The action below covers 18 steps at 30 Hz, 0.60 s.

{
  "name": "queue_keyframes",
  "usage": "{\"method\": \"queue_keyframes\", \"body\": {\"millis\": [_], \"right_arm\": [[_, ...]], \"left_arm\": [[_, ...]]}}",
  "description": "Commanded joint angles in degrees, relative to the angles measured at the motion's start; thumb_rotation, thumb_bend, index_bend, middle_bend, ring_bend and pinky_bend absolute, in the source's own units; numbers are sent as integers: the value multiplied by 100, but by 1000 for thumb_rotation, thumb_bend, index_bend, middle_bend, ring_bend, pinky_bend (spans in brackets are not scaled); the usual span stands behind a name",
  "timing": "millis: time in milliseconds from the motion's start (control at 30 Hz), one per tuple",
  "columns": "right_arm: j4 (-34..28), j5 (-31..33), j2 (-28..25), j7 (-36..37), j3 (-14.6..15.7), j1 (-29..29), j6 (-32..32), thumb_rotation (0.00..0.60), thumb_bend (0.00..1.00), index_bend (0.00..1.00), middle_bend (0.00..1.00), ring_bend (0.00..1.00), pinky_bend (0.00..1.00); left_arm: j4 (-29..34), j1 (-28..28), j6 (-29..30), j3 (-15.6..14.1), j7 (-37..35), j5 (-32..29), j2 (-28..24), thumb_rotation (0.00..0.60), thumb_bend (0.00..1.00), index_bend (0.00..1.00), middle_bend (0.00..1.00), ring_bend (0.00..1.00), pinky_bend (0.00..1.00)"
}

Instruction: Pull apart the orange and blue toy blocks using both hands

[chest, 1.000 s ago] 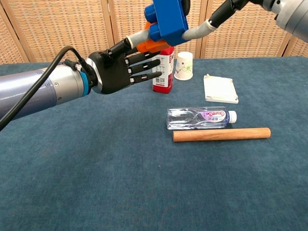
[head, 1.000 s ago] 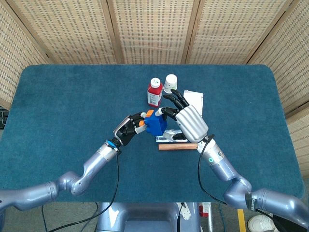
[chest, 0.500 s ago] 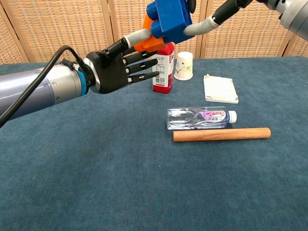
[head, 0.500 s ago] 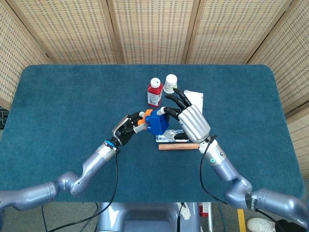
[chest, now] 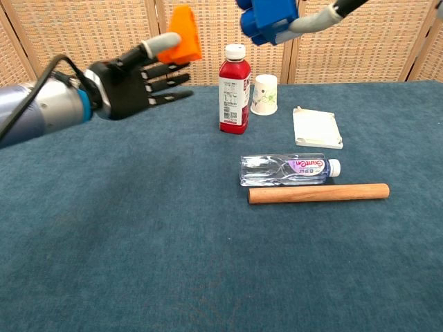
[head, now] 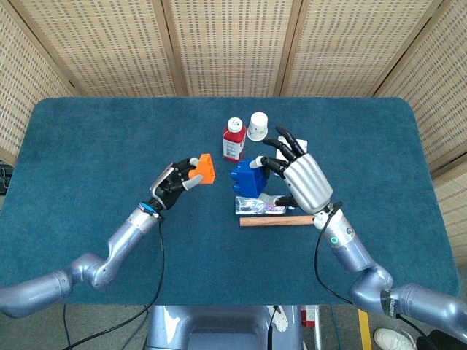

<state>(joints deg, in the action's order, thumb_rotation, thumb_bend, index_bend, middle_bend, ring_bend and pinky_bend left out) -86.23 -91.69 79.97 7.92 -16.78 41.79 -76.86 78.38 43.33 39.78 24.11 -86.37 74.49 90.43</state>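
Note:
The orange block (head: pixel 203 169) (chest: pixel 180 34) and the blue block (head: pixel 247 176) (chest: pixel 269 19) are apart, both held in the air above the table. My left hand (head: pixel 174 184) (chest: pixel 131 86) pinches the orange block between thumb and a finger, its other fingers stretched out. My right hand (head: pixel 303 179) holds the blue block at its fingertips; in the chest view only a grey finger (chest: pixel 315 21) of it shows at the top edge. A clear gap separates the two blocks.
On the blue table (head: pixel 87 160) stand a red bottle (head: pixel 233 140) (chest: pixel 234 90) and a small white cup (head: pixel 257 125) (chest: pixel 264 95). A white pad (chest: pixel 316 128), a lying clear water bottle (chest: pixel 287 169) and a wooden rod (chest: pixel 318 193) sit under the right hand.
The joined blocks have come apart. My left hand has swung left with the orange block, and my right hand has moved right with the blue one.

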Motion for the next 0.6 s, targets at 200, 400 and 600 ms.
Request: {"method": "queue_keyframes", "body": {"millis": [200,400,600], "right_arm": [[631,-125,-280,-22,370,-258,1,600,211,668,597,203,0],[1393,-207,-149,-106,765,-344,237,600,211,668,597,203,0],[1968,-186,103,-151,958,-408,343,600,210,668,597,203,0]], "left_arm": [[-309,-365,365,-330,399,683,-1016,600,453,626,586,482,56],[-573,-457,379,-710,2502,685,-1626,600,452,627,586,482,56],[-593,-557,408,-845,4858,-216,-1655,600,451,626,586,482,31]]}}
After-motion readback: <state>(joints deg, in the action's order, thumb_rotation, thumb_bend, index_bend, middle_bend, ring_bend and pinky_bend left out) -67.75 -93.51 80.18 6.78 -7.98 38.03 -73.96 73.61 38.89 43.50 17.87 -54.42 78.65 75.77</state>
